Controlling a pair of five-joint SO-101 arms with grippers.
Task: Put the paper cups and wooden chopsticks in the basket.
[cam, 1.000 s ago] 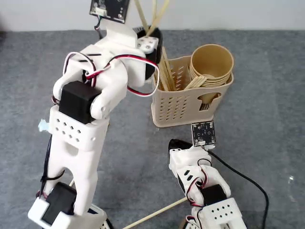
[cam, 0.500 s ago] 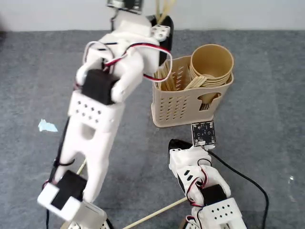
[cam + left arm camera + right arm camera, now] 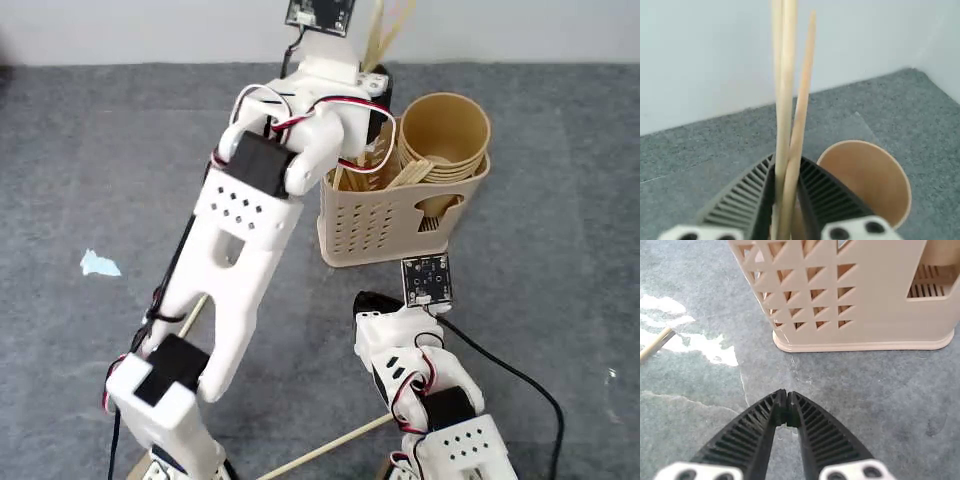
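Note:
My left gripper [image 3: 379,85] hangs over the far-left corner of the beige basket [image 3: 372,228], shut on a bundle of wooden chopsticks [image 3: 386,28] that points upward. In the left wrist view the chopsticks [image 3: 788,95] stand between the fingers [image 3: 815,192], with a paper cup [image 3: 867,180] just beyond. Stacked paper cups [image 3: 445,130] fill the basket's right half. More chopsticks [image 3: 348,176] lean in its left half, partly hidden by the arm. My right gripper [image 3: 366,303] rests low in front of the basket, shut and empty [image 3: 786,412].
One loose chopstick [image 3: 330,448] lies on the grey mat beside the right arm's base, and another [image 3: 190,312] pokes out from under the left arm. A small pale blue scrap [image 3: 98,264] lies at the left. The basket wall [image 3: 865,295] stands close ahead of the right gripper.
The left arm has swung to the right with the chopsticks, from left of the basket to above its corner. The right arm has stayed still.

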